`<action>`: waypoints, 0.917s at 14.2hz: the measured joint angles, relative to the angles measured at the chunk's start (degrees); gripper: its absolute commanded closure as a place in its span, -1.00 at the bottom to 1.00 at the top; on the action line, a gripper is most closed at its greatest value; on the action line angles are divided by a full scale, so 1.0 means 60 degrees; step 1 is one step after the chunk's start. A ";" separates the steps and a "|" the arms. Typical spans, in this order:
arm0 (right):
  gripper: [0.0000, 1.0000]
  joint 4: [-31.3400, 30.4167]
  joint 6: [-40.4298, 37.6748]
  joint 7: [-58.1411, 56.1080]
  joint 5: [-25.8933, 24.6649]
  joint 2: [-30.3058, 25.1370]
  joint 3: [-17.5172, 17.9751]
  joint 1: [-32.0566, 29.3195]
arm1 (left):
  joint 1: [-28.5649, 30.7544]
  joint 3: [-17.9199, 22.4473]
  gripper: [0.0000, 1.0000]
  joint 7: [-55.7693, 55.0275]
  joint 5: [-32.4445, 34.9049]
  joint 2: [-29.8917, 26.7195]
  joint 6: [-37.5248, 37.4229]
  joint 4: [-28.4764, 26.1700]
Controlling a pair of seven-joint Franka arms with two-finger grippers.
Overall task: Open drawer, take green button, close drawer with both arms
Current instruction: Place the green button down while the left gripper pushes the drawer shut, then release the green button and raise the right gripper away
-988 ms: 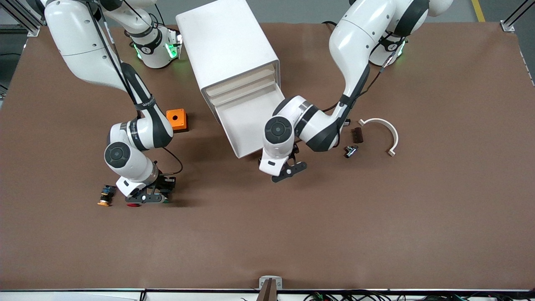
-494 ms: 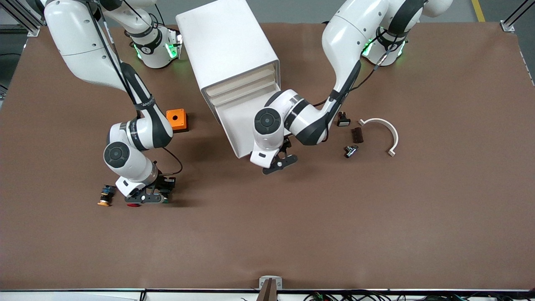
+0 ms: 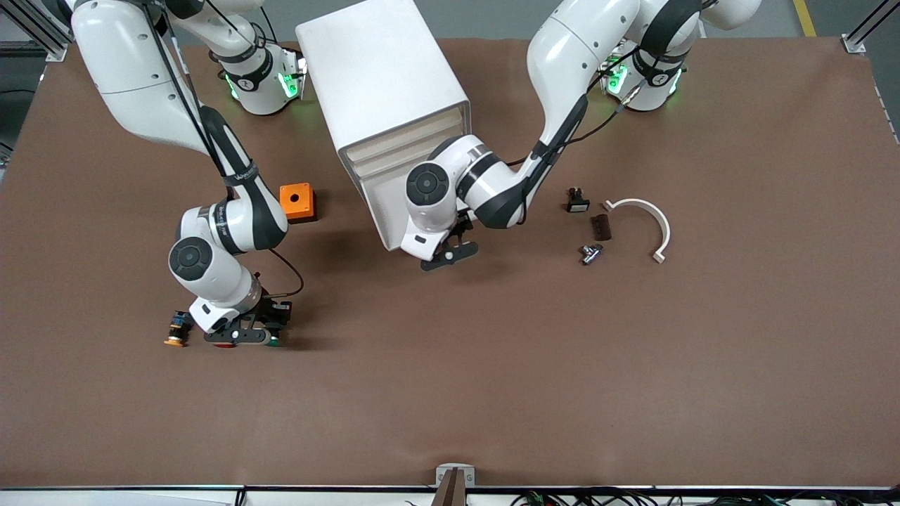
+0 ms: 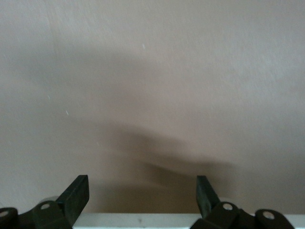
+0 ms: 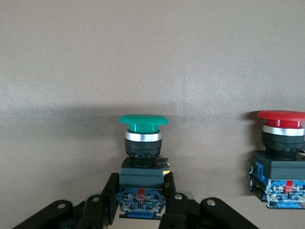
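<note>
**Brown table: green button gripped, bottom drawer out**

The brown table (image 3: 633, 365) carries a white cabinet (image 3: 383, 77) between the two arm bases. Its lowest drawer (image 3: 383, 204) stands pulled out toward the front camera.

Right gripper (image 3: 242, 336): low at the table toward the right arm's end, nearer the front camera than the orange box (image 3: 296, 200). In the right wrist view its fingers (image 5: 107, 200) are closed against the black body of the button (image 5: 143, 152), green cap pointing away from the wrist. A red-capped button (image 5: 279, 157) stands just beside it; a yellow-capped button (image 3: 176, 330) lies just beside the gripper.

Left gripper (image 3: 448, 254): at the drawer's front edge, fingers (image 4: 76, 195) spread apart, nothing between them; a strip of the white front shows at the wrist.

A curved white bracket (image 3: 650, 221) and small dark parts (image 3: 590, 228) lie toward the left arm's end.
</note>
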 measured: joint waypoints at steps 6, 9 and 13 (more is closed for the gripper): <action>-1.00 0.0022 0.0043 0.0013 0.0009 -0.0014 -0.0001 -0.0076 | -0.0002 -0.0283 -0.99 -0.0272 -0.0882 0.0000 -0.0011 -0.0022; -1.00 0.0199 -0.0527 0.0024 0.0011 -0.0152 0.0000 -0.0083 | 0.0000 -0.0363 -0.99 -0.0380 -0.1261 0.0000 -0.0041 -0.0037; -1.00 0.0624 -0.2768 -0.0033 0.0011 -0.1019 -0.0030 -0.0205 | -0.0053 -0.0606 -0.99 -0.0666 -0.1607 0.0000 -0.0056 -0.0110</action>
